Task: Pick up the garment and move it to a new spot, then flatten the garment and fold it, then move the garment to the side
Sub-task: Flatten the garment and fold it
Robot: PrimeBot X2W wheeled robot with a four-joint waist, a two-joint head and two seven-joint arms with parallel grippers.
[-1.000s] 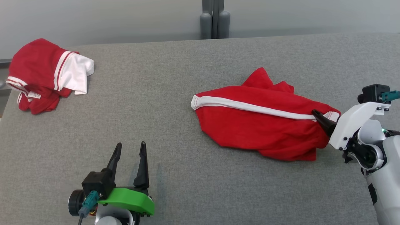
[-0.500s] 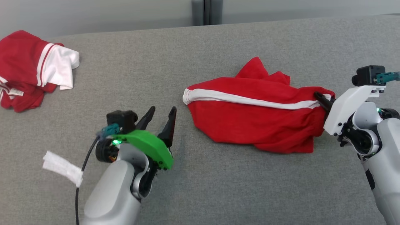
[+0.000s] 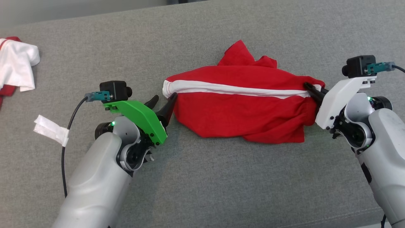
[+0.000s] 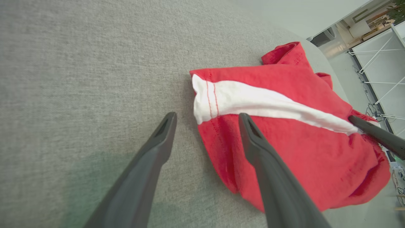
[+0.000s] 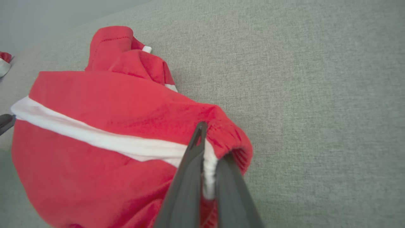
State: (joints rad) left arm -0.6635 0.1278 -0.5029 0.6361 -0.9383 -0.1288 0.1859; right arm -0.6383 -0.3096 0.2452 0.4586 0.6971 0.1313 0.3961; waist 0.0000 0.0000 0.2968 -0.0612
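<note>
Since a second ago, left gripper (image 3: 165, 96) has swung in from the table's (image 3: 202, 190) 7 o'clock to the garment's (image 3: 240, 110) 9 o'clock end. Spare top (image 3: 15, 68), red and white, sits far off at 10 o'clock. Left jaws gape wide, one finger over the white stripe's end, the other over bare grey table. Garment lies crumpled mid-table, stripe running 9 to 3. Right gripper (image 3: 307, 85) is clamped on its bunched 3 o'clock end.

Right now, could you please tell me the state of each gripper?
Left gripper: open, holding nothing, at the left end of the red garment.
Right gripper: shut on the red garment's right end.
</note>
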